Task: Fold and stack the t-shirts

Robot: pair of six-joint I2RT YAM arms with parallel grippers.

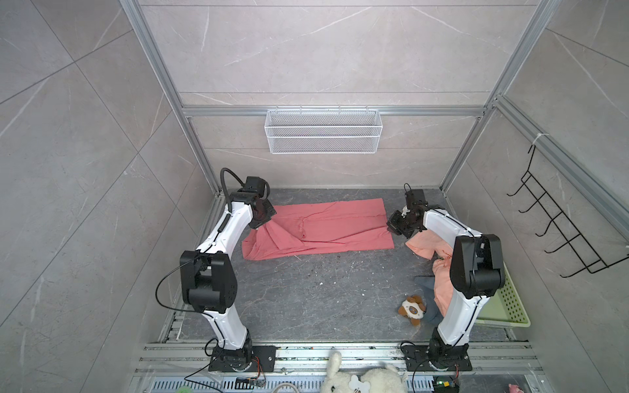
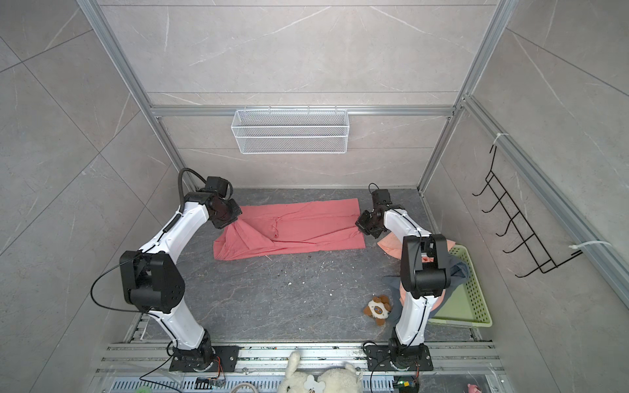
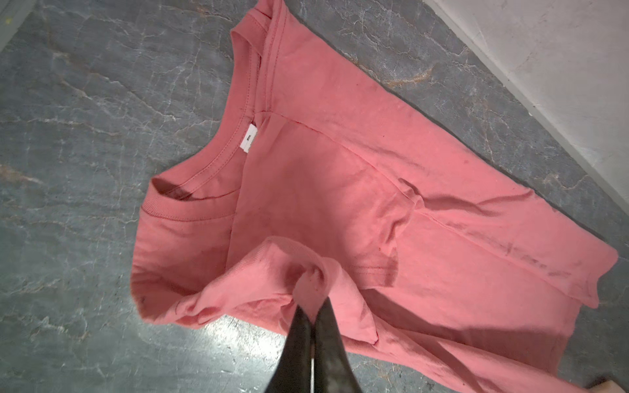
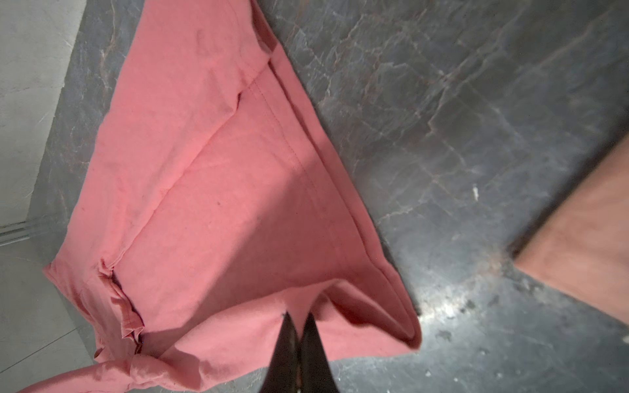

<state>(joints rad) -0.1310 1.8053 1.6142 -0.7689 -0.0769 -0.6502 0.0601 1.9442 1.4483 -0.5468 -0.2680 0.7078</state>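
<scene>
The coral-red t-shirt [image 1: 320,228] lay along the desk's [image 1: 306,299] far edge, long axis spanning arm to arm. There, the left end effector [image 3: 311,304] pinched fabric at the collar end, the right end effector [image 4: 299,318] the hem end.

Dark grey marbled tabletop [image 1: 306,306], scuffed, pale specks [image 1: 363,292] scattered mid-surface. Coral-red t-shirt [image 1: 326,228] lies spread along the far edge, mostly flat with a few creases, its left end rumpled. Peach t-shirt [image 1: 423,247] bunched near the right edge, just beside the coral one and not touching it. Blue-grey t-shirt [image 1: 429,289] lies partly on the surface toward the near right corner. Brown-and-white plush toy [image 1: 412,309] just beside it. Pale green basket [image 1: 514,303] sits at the right edge.
</scene>
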